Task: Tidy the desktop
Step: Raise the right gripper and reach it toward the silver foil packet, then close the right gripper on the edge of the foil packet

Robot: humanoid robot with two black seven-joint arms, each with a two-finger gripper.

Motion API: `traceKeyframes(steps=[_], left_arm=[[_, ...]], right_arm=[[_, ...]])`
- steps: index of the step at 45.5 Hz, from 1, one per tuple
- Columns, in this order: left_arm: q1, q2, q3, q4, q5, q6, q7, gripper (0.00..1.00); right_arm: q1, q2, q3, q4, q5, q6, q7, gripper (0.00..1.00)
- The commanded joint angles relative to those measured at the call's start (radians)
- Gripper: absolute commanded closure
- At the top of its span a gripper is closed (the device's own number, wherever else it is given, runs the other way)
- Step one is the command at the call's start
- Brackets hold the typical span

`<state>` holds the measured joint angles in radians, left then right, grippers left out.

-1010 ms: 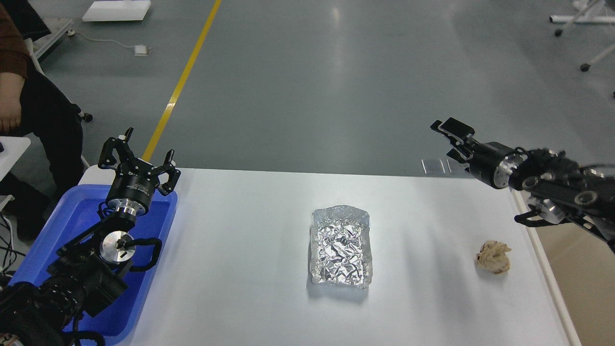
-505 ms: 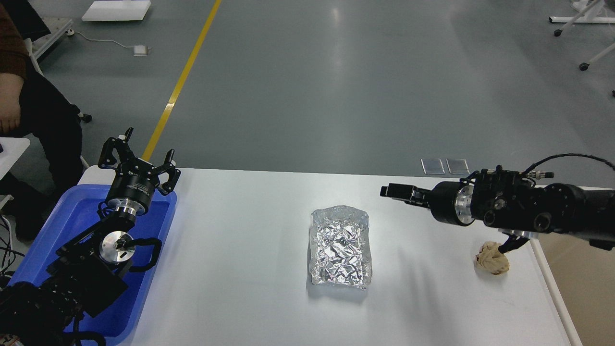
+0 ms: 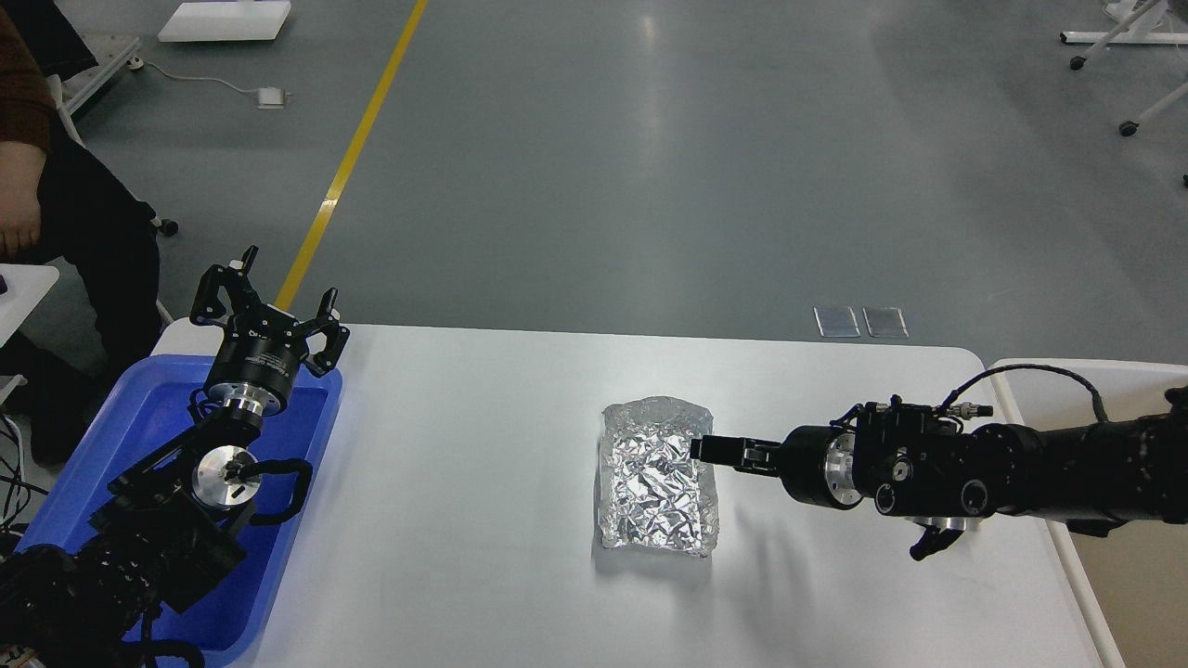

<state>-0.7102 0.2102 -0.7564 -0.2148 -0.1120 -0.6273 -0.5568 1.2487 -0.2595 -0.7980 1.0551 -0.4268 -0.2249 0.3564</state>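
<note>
The white desktop (image 3: pixel 464 482) holds a crumpled silver foil tray (image 3: pixel 659 478) near its middle. My right gripper (image 3: pixel 698 448) reaches in from the right, low over the desktop, with its tip at the foil tray's right rim. It is seen side-on as one dark bar, so its fingers cannot be told apart. My left gripper (image 3: pixel 278 289) is open and empty, pointing level and away over the far end of the blue tray (image 3: pixel 139 427) at the desktop's left edge. The crumpled beige paper ball is hidden behind my right arm.
A beige bin with a white rim (image 3: pixel 1030 366) stands right of the desktop. A seated person (image 3: pixel 37 186) is at the far left. Grey floor with a yellow line (image 3: pixel 353 158) lies beyond the desktop's far edge.
My right arm has swung down and to the left, from above the desktop's far right corner to the foil tray's right rim, covering the paper ball. The left arm has not moved.
</note>
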Motion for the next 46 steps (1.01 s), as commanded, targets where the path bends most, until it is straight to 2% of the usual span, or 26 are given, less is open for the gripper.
traceKeyframes(steps=[1, 26, 46], left_arm=[[0.0, 0.0, 0.0, 0.0, 0.0, 0.0, 0.0, 0.0], [0.0, 0.0, 0.0, 0.0, 0.0, 0.0, 0.0, 0.0], [0.0, 0.0, 0.0, 0.0, 0.0, 0.0, 0.0, 0.0]], right_arm=[[-0.061, 0.055, 0.0, -0.052, 0.043, -0.037, 0.001, 0.06], [-0.172, 0.141, -0.009, -0.234, 0.103, -0.047, 0.001, 0.1], [-0.213, 0.163, -0.007, -0.276, 0.092, -0.048, 0.003, 0.15]])
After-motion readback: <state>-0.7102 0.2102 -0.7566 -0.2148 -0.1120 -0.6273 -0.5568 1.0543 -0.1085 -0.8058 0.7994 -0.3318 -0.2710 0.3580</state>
